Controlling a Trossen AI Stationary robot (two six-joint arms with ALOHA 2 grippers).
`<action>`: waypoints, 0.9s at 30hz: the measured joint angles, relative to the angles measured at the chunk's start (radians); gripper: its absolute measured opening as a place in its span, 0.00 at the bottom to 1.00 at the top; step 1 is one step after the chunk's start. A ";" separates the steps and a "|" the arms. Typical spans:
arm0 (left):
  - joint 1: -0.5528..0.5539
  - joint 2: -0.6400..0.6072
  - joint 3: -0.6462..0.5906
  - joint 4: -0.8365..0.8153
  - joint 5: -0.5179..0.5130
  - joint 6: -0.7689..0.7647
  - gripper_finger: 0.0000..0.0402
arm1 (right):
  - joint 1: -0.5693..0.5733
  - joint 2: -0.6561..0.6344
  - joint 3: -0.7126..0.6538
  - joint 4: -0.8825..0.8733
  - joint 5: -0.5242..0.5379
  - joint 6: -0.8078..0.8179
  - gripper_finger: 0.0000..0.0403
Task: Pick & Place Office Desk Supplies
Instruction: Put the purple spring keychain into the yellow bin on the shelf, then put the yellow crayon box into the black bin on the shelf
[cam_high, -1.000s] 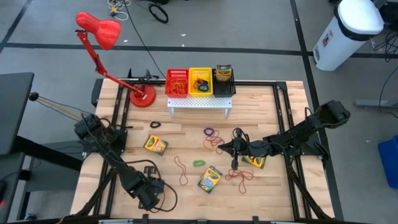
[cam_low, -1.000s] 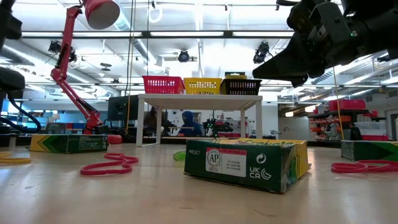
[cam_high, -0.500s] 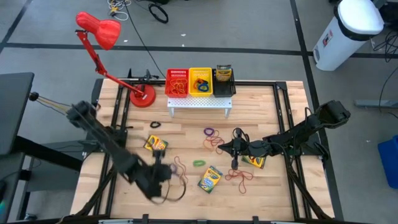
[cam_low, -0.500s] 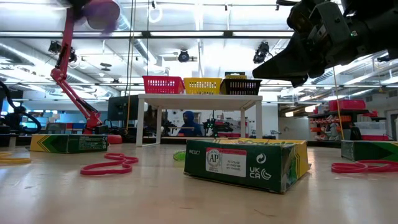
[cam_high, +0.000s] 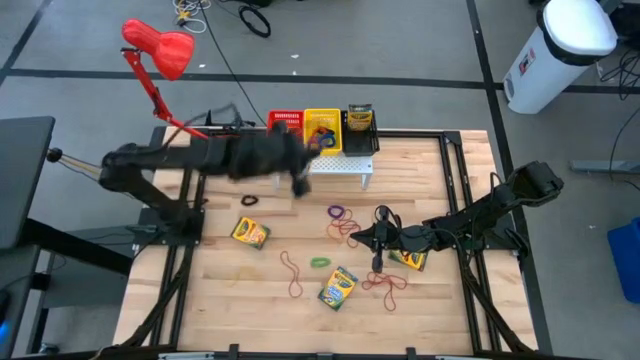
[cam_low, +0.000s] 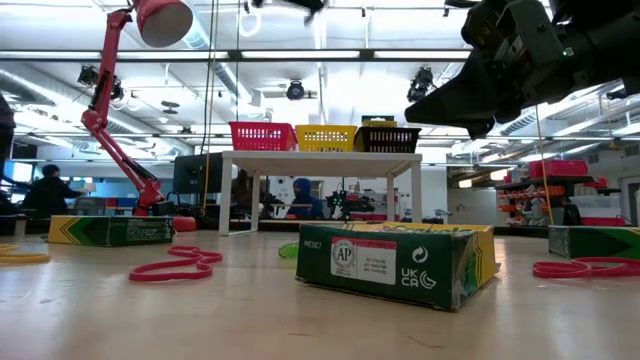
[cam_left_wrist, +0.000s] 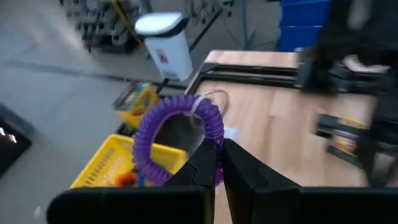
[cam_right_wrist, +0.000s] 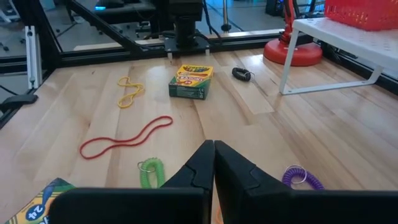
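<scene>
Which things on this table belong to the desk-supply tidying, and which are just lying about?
Job: crayon boxes, loose rubber bands, purple coil band in the left gripper over the yellow bin.
Lying about: red desk lamp, white rack, white trash can beyond the table. Right gripper waits shut mid-table.

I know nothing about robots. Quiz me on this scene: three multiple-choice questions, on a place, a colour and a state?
1. Where is the left pincer? A up by the yellow plastic basket B at the table's front edge C on the floor
2. What colour is the coiled band it grips? A green B purple C orange
3. The right pincer is: A wide open B clamped on a crayon box C shut, empty
Answers: 1 A, that basket shows close by it; 2 B, the coil it pinches is purple; 3 C, tips meet, nothing between.
</scene>
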 joint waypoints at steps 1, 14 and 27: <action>0.062 0.021 0.022 -0.003 0.054 0.004 0.04 | 0.000 0.000 0.000 0.000 0.000 0.000 0.05; 0.427 0.362 0.107 -0.001 0.267 -0.053 0.06 | 0.000 0.000 0.000 0.000 -0.004 0.000 0.05; 0.371 0.335 0.108 0.000 0.284 -0.014 0.35 | 0.000 0.000 0.000 0.000 -0.004 -0.007 0.05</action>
